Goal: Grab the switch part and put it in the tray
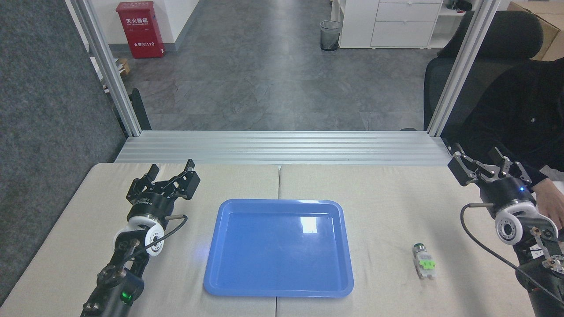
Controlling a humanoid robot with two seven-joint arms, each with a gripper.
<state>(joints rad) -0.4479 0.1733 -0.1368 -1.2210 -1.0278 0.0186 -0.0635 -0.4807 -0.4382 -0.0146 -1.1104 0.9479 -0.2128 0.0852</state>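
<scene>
While the blue tray [278, 247] sits empty at lower centre, the switch part [424, 260] lies untouched on the tabletop [387, 207] at lower right. Both the left tool [172, 171] and right tool [482, 160] are spread wide, holding nothing.

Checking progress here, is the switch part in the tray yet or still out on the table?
Out. The switch part lies on the table, right of the tray, whose blue floor is bare.

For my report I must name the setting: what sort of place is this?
Probably an office used as a robot test room: a table framed by metal posts, white drawers, a waste bin and an office chair.
</scene>
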